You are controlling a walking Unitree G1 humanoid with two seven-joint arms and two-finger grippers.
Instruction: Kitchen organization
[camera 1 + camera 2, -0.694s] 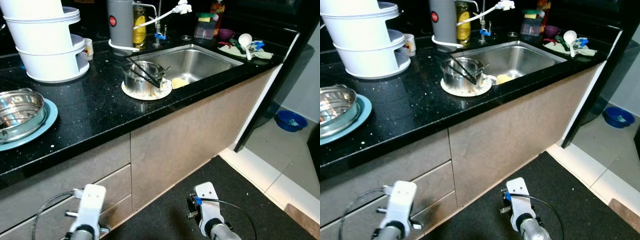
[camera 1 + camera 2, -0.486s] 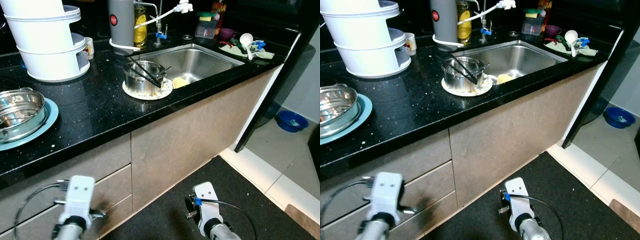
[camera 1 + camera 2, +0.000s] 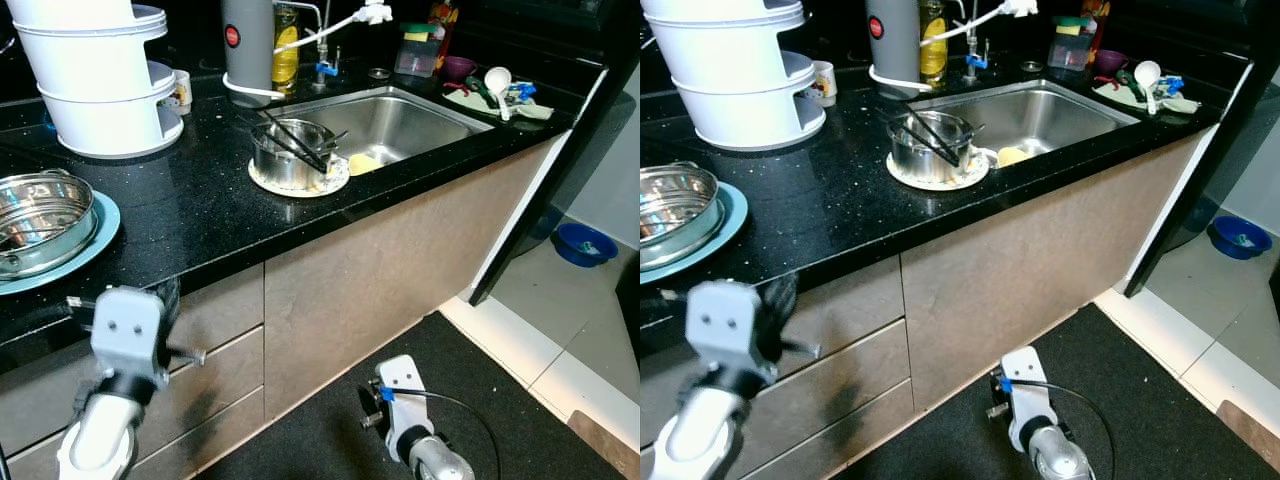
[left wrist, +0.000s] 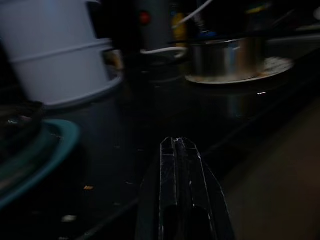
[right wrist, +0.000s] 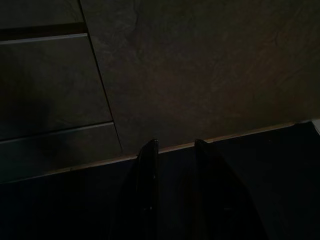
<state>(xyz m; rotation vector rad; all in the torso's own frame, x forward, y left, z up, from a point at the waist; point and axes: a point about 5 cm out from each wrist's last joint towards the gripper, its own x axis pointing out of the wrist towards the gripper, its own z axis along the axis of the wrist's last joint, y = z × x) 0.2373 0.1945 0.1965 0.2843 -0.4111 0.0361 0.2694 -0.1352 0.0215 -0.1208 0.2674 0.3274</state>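
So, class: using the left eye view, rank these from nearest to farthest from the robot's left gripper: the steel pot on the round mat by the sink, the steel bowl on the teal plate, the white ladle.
1. Steel bowl on the teal plate, just above the left gripper.
2. Steel pot on the round mat, mid-counter beside the sink.
3. White ladle, far right end of the counter.

the left arm (image 3: 100, 440) is a silver tube ending in a pale grey boxy wrist block (image 3: 127, 330) with two small dark dots on its face and thin metal pins sticking out at the sides. the right arm (image 3: 432, 462) is silver too, with a white wrist block (image 3: 397, 378), a blue tab and a thin black cable looping off it. each hand (image 4: 180, 195) has long black fingers (image 5: 145, 200).
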